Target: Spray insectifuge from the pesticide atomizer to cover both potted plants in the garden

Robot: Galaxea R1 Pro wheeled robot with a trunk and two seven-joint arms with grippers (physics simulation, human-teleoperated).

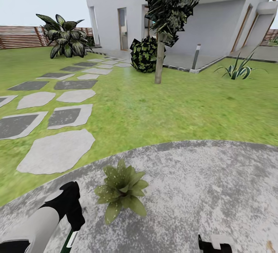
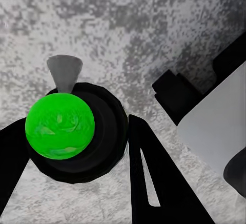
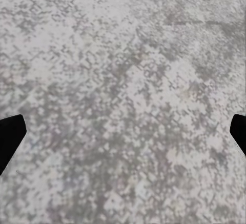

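Head view: a potted plant (image 1: 121, 190) sits on the stone patio (image 1: 200, 183), and the left gripper (image 1: 71, 230) beside it grasps the atomizer (image 1: 70, 241). Aim the nozzle at the leaves before spraying.

Left wrist: the fingers (image 2: 159, 183) clamp the bottle.

Right wrist: the right gripper (image 3: 123, 131) is spread wide, empty.

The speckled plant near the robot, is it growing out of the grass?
No, the potted plant sits on the grey stone patio in the head view, with the lawn starting beyond the patio's curved edge.
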